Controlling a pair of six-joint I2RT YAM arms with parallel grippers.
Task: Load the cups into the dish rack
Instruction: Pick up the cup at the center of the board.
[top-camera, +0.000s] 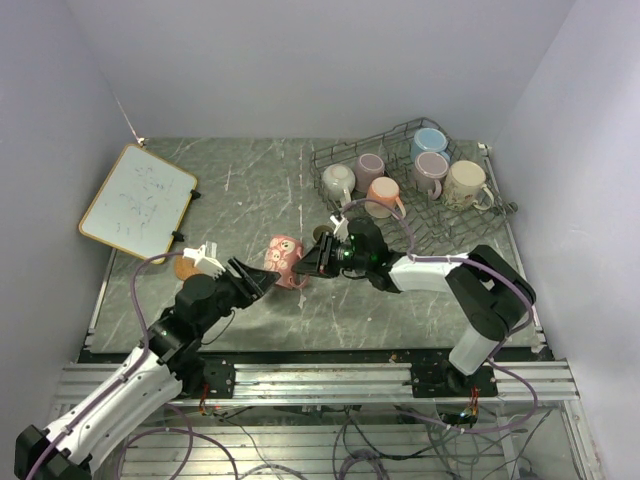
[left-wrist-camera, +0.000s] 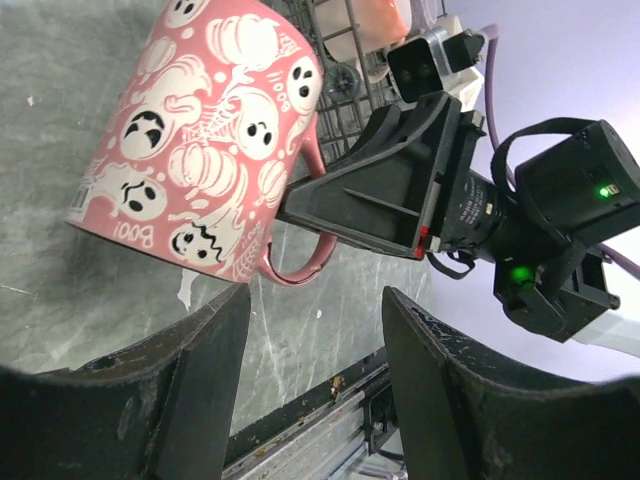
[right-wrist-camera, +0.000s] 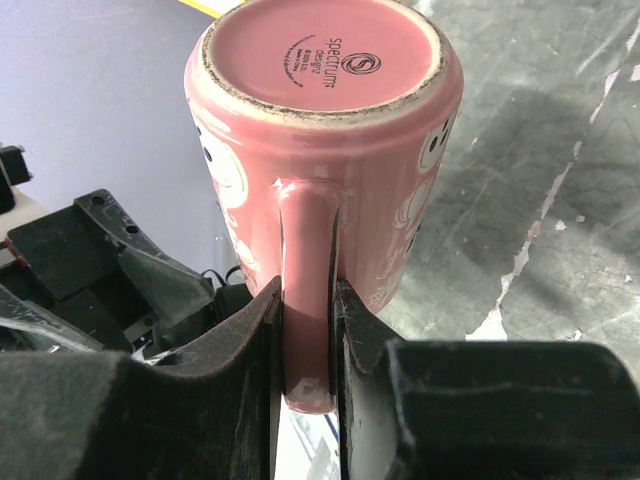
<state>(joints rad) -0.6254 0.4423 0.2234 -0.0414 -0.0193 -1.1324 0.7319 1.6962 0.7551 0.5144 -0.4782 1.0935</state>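
A pink mug (top-camera: 284, 258) printed with white ghosts and pumpkins is in the middle of the table, between the two arms. My right gripper (top-camera: 305, 262) is shut on its handle (right-wrist-camera: 305, 300), and the mug's base (right-wrist-camera: 322, 55) faces the right wrist camera. My left gripper (top-camera: 262, 283) stands open just left of the mug (left-wrist-camera: 200, 130) with nothing between its fingers (left-wrist-camera: 215, 350). The dish rack (top-camera: 440, 228) sits at the back right, with several cups standing in it, among them a light blue one (top-camera: 430, 142) and a peach one (top-camera: 383, 190).
A wood-framed whiteboard (top-camera: 138, 200) lies at the back left. A round cork coaster (top-camera: 186, 266) shows behind the left wrist. A small brownish object (top-camera: 322, 236) sits just behind the right gripper. Metal rails (top-camera: 320, 378) run along the near table edge.
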